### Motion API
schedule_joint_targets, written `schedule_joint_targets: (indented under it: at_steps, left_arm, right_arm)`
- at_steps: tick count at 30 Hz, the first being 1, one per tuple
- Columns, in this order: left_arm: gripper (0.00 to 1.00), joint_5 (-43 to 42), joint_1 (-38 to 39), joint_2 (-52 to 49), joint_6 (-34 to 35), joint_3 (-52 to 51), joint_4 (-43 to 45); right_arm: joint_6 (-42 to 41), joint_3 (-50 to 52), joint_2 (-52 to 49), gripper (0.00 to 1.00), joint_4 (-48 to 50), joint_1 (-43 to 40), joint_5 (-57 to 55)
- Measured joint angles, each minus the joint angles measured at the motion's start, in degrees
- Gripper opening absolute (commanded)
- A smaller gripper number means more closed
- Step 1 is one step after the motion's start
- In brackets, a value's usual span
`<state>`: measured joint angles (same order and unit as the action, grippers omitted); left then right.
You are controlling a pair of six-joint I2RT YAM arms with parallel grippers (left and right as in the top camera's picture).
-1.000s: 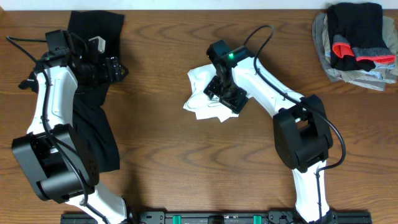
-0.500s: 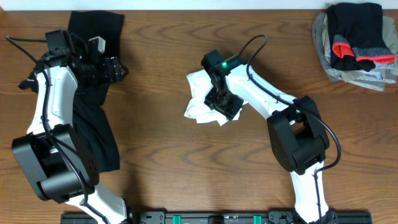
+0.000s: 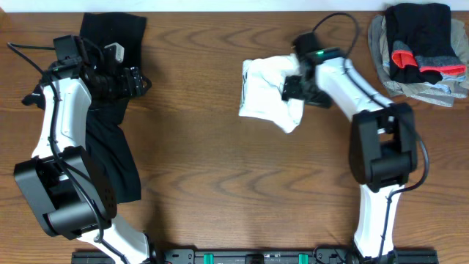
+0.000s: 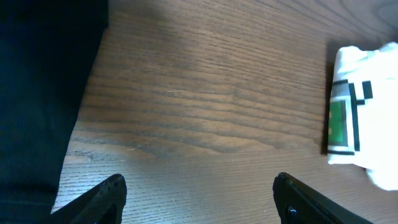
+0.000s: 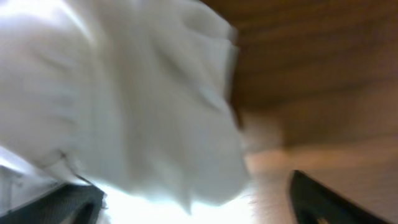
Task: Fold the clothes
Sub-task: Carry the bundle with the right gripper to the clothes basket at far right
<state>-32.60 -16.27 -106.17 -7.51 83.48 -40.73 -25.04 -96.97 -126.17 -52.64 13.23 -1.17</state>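
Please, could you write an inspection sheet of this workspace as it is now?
Surface: wooden table, visible grain.
Job's things: white T-shirt bunched at centre; black garment stretched out at left.
Clutter: pile of folded clothes in far right corner.
Grippers: left gripper open, empty; right gripper open over the T-shirt.
Cables: black cable loops up behind the right gripper.
Surroundings: black rail along near edge.

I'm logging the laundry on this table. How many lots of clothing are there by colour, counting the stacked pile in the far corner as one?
White crumpled T-shirt: 1
Black long garment: 1
Mixed black, red and grey pile: 1
Total: 3
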Motion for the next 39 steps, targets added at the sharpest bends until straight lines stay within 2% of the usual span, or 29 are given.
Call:
schedule_joint_targets:
  at_steps: [4, 7, 10, 13, 15, 17, 20, 25, 27, 30, 32, 33, 37, 38, 39]
  left_arm:
    - [0.77, 0.0, 0.0, 0.0, 0.0, 0.0, -0.1]
    - [0.77, 0.0, 0.0, 0.0, 0.0, 0.0, -0.1]
    - [0.77, 0.0, 0.0, 0.0, 0.0, 0.0, -0.1]
    - [0.77, 0.0, 0.0, 0.0, 0.0, 0.0, -0.2]
    - [0.77, 0.0, 0.0, 0.0, 0.0, 0.0, -0.2]
    - [0.77, 0.0, 0.0, 0.0, 0.0, 0.0, -0.2]
    - [0.77, 0.0, 0.0, 0.0, 0.0, 0.0, -0.2]
    - [0.77, 0.0, 0.0, 0.0, 0.0, 0.0, -0.3]
    - [0.77, 0.0, 0.0, 0.0, 0.0, 0.0, -0.6]
    - [0.77, 0.0, 0.0, 0.0, 0.0, 0.0, -0.7]
    - [0.77, 0.0, 0.0, 0.0, 0.0, 0.0, -0.7]
    - [0.77, 0.0, 0.0, 0.0, 0.0, 0.0, -0.7]
    - [0.77, 0.0, 0.0, 0.0, 0.0, 0.0, -0.7]
    - [0.77, 0.0, 0.0, 0.0, 0.0, 0.0, -0.7]
    - [0.77, 0.0, 0.0, 0.0, 0.0, 0.0, -0.7]
  right_arm:
    - [5.0, 0.0, 0.0, 0.98, -0.5, -4.3, 6.3]
    - [6.1, 0.0, 0.0, 0.91, 0.0, -6.1, 10.3]
    - [6.8, 0.0, 0.0, 0.78, 1.9, -6.9, 13.8]
    - [6.5, 0.0, 0.0, 0.53, 4.1, -6.9, 16.4]
    - [6.0, 0.0, 0.0, 0.44, 5.1, -6.7, 17.4]
    - [5.3, 0.0, 0.0, 0.44, 5.8, -6.1, 17.9]
    - [4.7, 0.0, 0.0, 0.50, 6.0, -4.7, 17.9]
    - [4.2, 0.4, 0.0, 0.61, 6.6, -3.6, 17.2]
    - [4.1, 1.5, 0.0, 0.68, 7.9, -3.5, 16.7]
    - [4.3, 4.2, 0.0, 0.68, 11.0, -3.5, 15.8]
    - [4.5, 6.1, 0.6, 0.60, 14.1, -3.5, 15.2]
    - [4.7, 7.1, 0.9, 0.52, 15.5, -3.5, 15.3]
    - [4.8, 10.2, 1.7, 0.09, 19.4, -3.5, 15.6]
    - [4.7, 10.4, 1.7, 0.01, 19.7, -3.5, 16.1]
    - [4.6, 10.5, 1.8, 0.01, 19.9, -3.5, 16.4]
